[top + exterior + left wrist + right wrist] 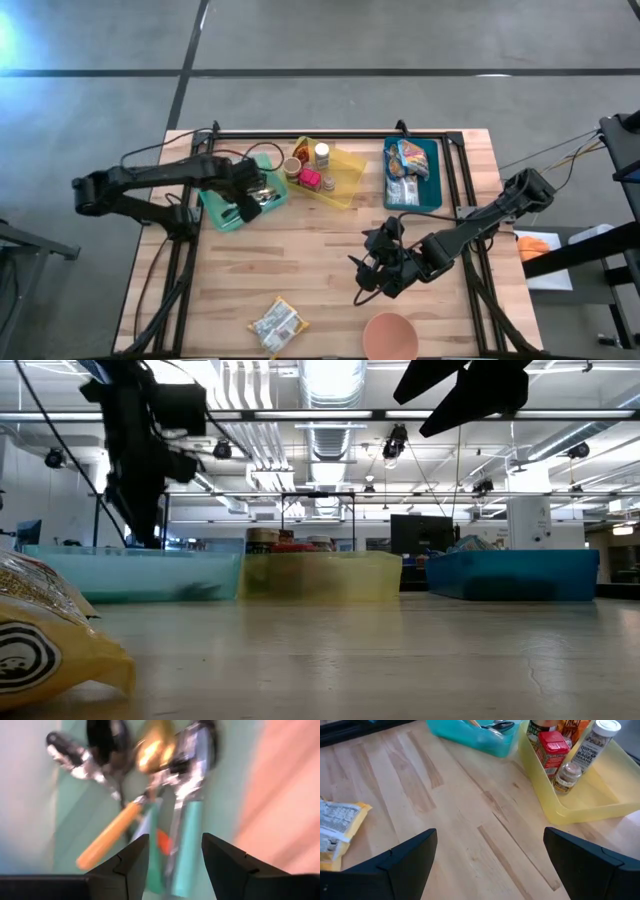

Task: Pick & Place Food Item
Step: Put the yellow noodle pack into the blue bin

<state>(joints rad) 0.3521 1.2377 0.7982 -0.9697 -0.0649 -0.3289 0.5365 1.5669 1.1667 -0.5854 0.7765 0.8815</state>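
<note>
A yellow snack packet (278,324) lies at the table's (330,265) near edge. The right gripper (372,272), jaws spread wide and empty, hovers nearest; the packet lies leftward.

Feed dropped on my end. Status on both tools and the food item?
Left tool open over utensils in teal bin. Right tool open, empty, mid-table. Yellow snack packet lies untouched at front edge. Pink bowl beside it, nothing blocking.

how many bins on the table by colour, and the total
teal bin: 1
yellow bin: 1
blue bin: 1
total: 3
</note>
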